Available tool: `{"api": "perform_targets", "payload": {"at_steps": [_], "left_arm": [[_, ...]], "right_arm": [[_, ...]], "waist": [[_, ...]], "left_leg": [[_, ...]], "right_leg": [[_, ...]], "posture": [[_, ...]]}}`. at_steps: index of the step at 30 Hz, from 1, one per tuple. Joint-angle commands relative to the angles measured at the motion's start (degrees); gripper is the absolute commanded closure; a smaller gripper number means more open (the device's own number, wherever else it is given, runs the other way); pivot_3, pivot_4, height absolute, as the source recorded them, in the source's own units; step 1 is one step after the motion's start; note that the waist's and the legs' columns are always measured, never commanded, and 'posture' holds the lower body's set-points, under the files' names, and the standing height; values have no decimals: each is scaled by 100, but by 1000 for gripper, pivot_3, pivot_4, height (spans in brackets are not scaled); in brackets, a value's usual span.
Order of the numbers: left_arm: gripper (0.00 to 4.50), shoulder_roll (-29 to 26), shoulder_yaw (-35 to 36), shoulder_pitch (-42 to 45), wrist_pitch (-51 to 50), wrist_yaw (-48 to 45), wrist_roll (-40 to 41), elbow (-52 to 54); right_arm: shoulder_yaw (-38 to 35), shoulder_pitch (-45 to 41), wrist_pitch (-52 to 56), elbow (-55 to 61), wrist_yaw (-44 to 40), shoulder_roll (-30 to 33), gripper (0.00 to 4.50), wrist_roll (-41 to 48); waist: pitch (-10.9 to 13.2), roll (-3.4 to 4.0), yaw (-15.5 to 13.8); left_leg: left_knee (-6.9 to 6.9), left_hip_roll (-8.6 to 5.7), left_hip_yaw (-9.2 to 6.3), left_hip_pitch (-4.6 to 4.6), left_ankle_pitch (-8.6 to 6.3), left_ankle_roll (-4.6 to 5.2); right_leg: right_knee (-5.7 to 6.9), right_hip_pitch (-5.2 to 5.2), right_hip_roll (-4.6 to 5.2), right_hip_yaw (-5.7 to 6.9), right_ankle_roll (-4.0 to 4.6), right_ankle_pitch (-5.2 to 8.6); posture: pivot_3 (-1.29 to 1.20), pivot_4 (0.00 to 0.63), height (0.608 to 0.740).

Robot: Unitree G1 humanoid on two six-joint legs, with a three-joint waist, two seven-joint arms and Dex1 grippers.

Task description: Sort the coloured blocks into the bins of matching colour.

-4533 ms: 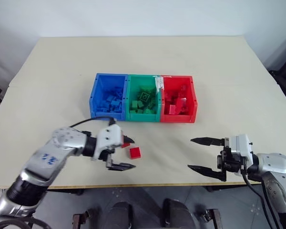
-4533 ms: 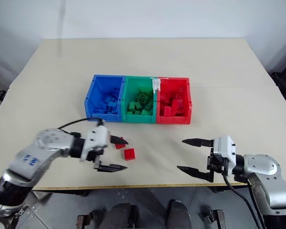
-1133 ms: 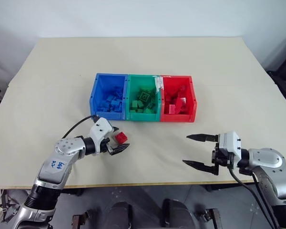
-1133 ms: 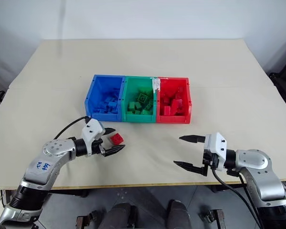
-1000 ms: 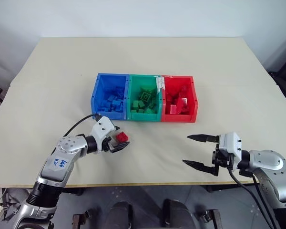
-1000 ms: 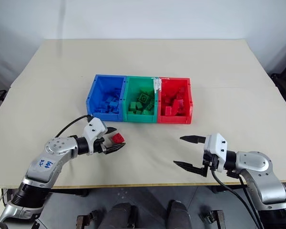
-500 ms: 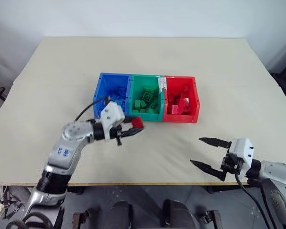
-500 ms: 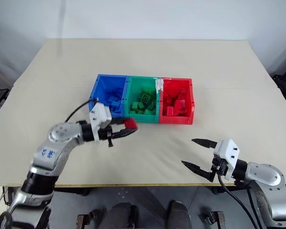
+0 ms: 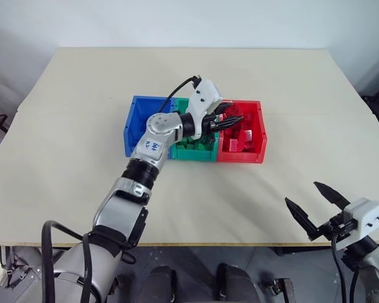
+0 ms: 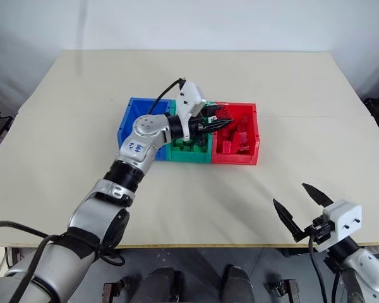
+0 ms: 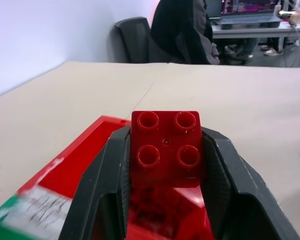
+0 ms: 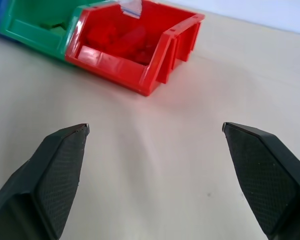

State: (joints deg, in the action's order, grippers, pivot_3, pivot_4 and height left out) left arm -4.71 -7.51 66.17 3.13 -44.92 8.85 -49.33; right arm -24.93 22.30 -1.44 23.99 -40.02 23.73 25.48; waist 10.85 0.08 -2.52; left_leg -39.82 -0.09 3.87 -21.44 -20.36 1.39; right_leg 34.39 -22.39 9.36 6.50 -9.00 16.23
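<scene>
Left wrist view shows my left gripper [image 11: 165, 165] clamped on a red block [image 11: 165, 147], studs up, just over the red bin [image 9: 258, 136], which is the 3 o'clock end of the row. I should let go only once the block is fully past the rim, from low, so it cannot bounce out. My right gripper [image 9: 314, 208], at 5 o'clock, stands wide and empty.

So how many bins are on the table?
3, joined in a row: blue bin on the robot's left, green bin in the middle, red bin on the right.
</scene>
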Motion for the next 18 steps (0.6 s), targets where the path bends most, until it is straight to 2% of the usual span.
{"api": "perform_targets", "payload": {"at_steps": [1,5,7,12,18], "left_arm": [[1999,150,158,303,365,-253,8,-453],[701,180,206,279,674,-389,-46,-567],[55,-70,227,62,740,-452,-84,-270],[19,-887,395,-701,519,-936,121,1018],[19,-2754,1109,-2626,-227,-1701,761,3474]], "right_arm": [[65,40,-207,351,154,-75,0,-61],[240,-36,-238,379,173,-57,0,-97],[433,-251,-240,340,-46,76,0,-11],[623,-736,-100,75,-493,422,0,192],[922,-1692,117,-961,-1793,1489,0,325]], "waist": [[0,0,3],[0,0,2],[0,0,19],[-1,2,137],[0,2,265]], "left_leg": [[0,0,0,0,0,0],[0,1,-1,-1,0,0],[0,1,-1,-1,0,1],[-1,6,-4,2,0,1],[-1,14,-17,10,0,1]], "right_leg": [[0,-1,0,0,0,0],[1,-2,0,0,0,0],[1,-2,0,0,0,0],[8,-3,-1,-1,1,0],[11,-6,-3,-13,2,1]], "posture": [[0,150,740],[0,150,740],[0,150,740],[0,150,740],[0,150,740]]}}
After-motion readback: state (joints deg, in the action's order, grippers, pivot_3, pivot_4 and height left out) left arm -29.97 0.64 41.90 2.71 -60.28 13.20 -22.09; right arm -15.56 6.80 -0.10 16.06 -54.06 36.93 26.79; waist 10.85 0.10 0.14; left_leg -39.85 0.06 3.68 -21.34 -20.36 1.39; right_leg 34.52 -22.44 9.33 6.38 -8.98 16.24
